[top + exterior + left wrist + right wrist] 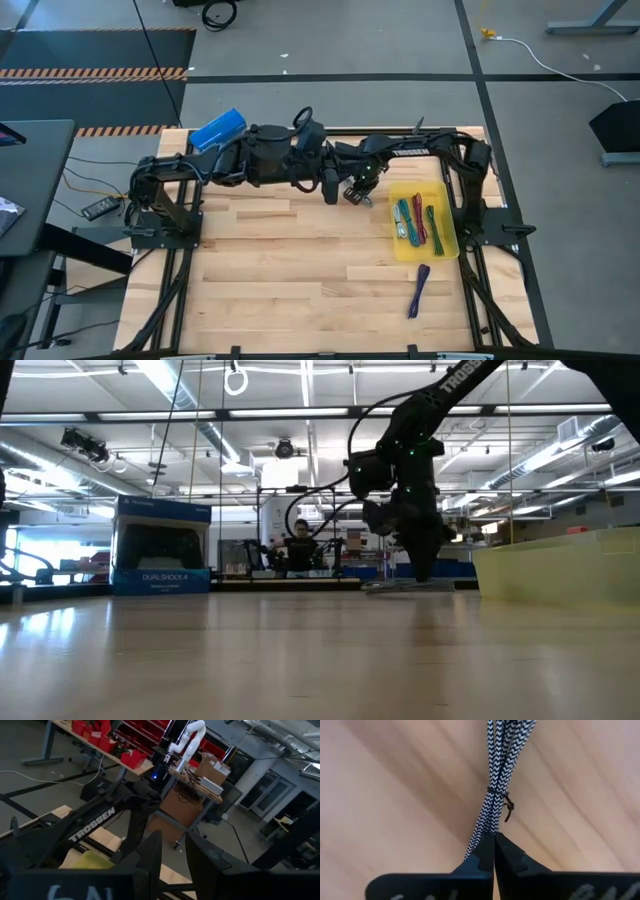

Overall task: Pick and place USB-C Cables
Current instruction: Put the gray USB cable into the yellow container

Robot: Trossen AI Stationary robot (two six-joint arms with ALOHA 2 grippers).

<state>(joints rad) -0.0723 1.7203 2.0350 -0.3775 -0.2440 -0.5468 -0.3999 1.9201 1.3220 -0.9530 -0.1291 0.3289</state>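
Observation:
My right gripper [354, 194] points down at the table's far middle, shut on the grey black-and-white braided cable bundle [496, 775], which is bound by a thin tie [506, 806]. In the low view this gripper [420, 572] stands at the tabletop with the bundle [398, 587] lying flat beside it. My left gripper [329, 188] hovers high above it, open and holding nothing. Several coloured bundles [417, 222] lie in the yellow tray [442, 192]. The purple bundle [418, 290] lies on the wood near the tray. My right gripper pinches the grey bundle between its two fingertips [485, 851] near its middle [479, 836], just past the tie. The fingers come from above, pointing down, roughly in line with the cable. The rest of the bundle lies on the tabletop.
The yellow tray sits right of the grippers, near the right arm's base. A blue box [217, 130] stands at the table's far left edge and shows in the low view [162, 546]. Bare wood [300, 270] stretches toward the near edge. A person [298, 545] sits in the room beyond.

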